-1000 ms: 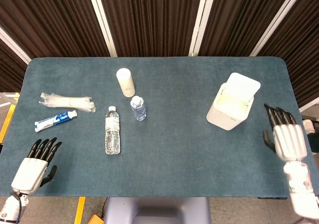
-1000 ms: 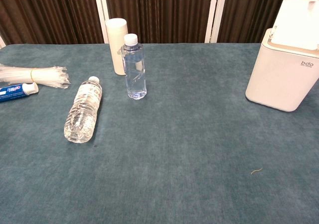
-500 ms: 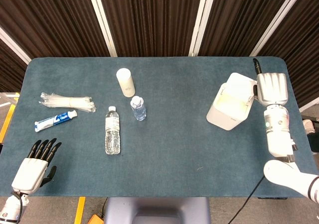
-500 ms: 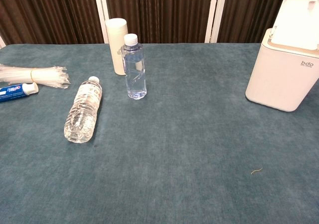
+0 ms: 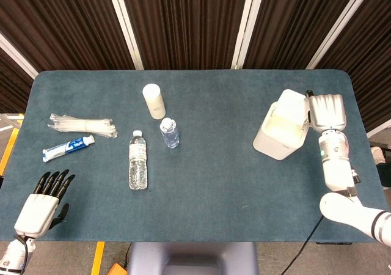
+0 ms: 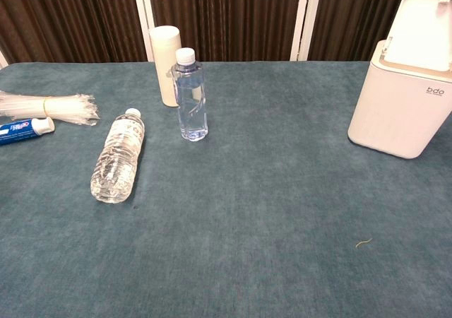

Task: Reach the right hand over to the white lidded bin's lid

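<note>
Bin (image 5: 280, 131) sits at right of the frame on the worktop (image 5: 208, 183), lid (image 5: 297, 106) tipped up. Right hand (image 5: 328, 111) is just beside the lid (fingers flat, holding nothing). Left hand (image 5: 43, 205) rests lower left, fingers apart and empty.

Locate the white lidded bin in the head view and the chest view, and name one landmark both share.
Head view: white lidded bin stands at the table's right side, lid raised, right hand beside it.
Chest view: same bin at the right edge, partly cropped.
Shared landmark: upright water bottle near the table's middle.
</note>
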